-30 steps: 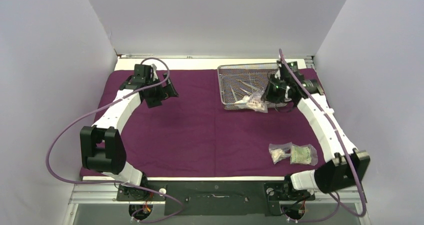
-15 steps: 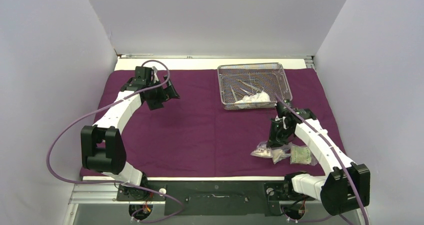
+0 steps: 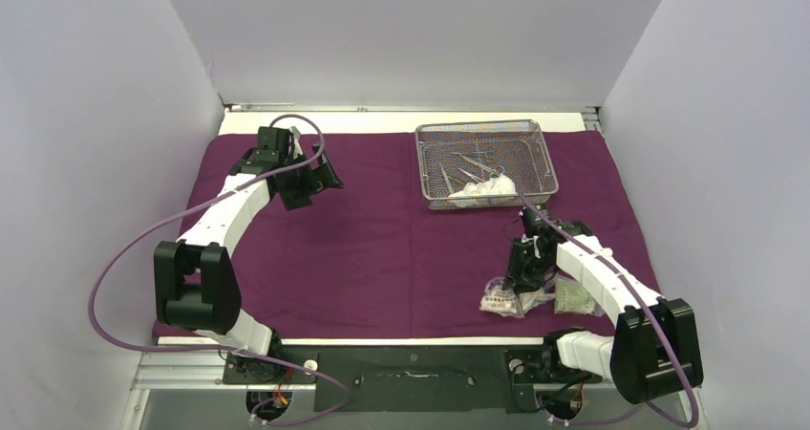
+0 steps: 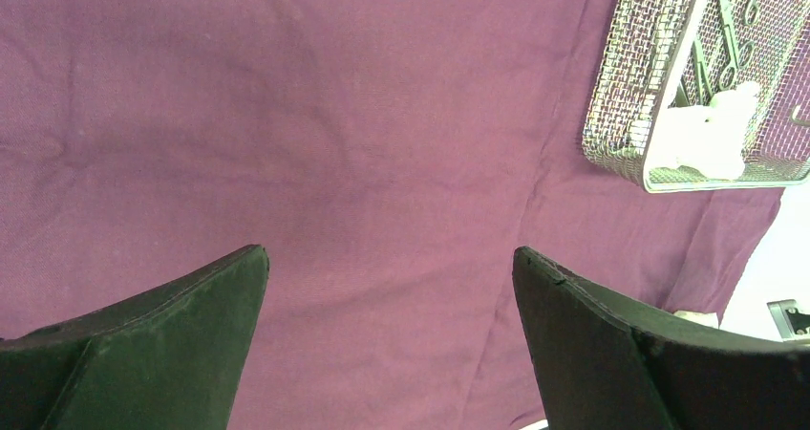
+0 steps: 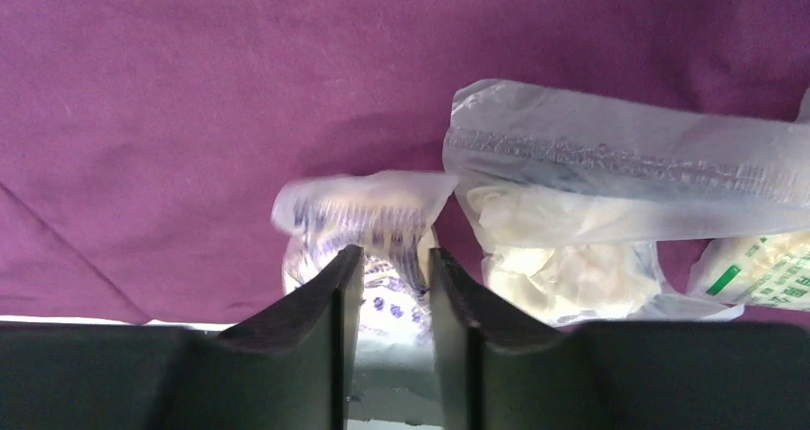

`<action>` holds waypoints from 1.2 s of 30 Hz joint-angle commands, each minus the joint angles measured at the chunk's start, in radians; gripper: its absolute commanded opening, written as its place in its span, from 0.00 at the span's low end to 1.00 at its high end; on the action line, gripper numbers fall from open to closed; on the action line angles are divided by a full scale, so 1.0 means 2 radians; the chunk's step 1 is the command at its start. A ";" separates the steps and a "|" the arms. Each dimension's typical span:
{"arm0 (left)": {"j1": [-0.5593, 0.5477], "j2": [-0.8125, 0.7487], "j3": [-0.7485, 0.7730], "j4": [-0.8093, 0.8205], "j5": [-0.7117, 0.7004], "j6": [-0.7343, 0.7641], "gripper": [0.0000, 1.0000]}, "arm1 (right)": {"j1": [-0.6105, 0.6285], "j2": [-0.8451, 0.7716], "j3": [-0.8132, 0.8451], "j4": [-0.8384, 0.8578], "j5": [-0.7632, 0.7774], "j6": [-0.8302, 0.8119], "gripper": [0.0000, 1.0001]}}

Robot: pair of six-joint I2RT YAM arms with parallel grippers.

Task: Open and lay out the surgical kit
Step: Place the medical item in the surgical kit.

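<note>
A blue-printed packet point(image 5: 368, 220) was carried from wire-mesh tray point(image 3: 418, 162) to near-right edge, now being released by the opening right gripper point(image 5: 394, 255); judged light, slippery, best seam-gripped.

A purple cloth point(image 3: 363, 248) is spread flat. A wire-mesh tray point(image 3: 473, 125) is set at its far right, with steel forceps point(image 3: 468, 167) and white gauze point(image 3: 487, 189) inside. Three clear packets point(image 3: 537, 298) are grouped near right: a blue-printed packet point(image 5: 368, 222) being released by the right gripper point(image 5: 394, 258), a gauze-filled packet point(image 5: 573, 220) just beside it, and a green-labelled packet point(image 5: 764, 268) rightmost.

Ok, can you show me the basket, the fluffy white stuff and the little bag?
basket point(image 3: 517, 153), top view, bare mesh floor
fluffy white stuff point(image 3: 483, 190), top view, its middle
little bag point(image 5: 368, 222), right wrist view, blue-printed front
</note>
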 commanded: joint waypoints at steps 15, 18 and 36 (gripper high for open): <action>0.000 -0.022 0.003 0.018 -0.002 0.002 0.97 | 0.002 -0.022 0.094 -0.110 -0.015 0.025 0.43; 0.000 -0.020 0.000 0.020 -0.001 0.001 0.97 | 0.003 -0.017 0.073 -0.094 -0.066 0.035 0.36; 0.000 -0.018 0.007 0.011 -0.012 0.005 0.97 | 0.008 0.032 -0.019 -0.013 0.055 0.105 0.38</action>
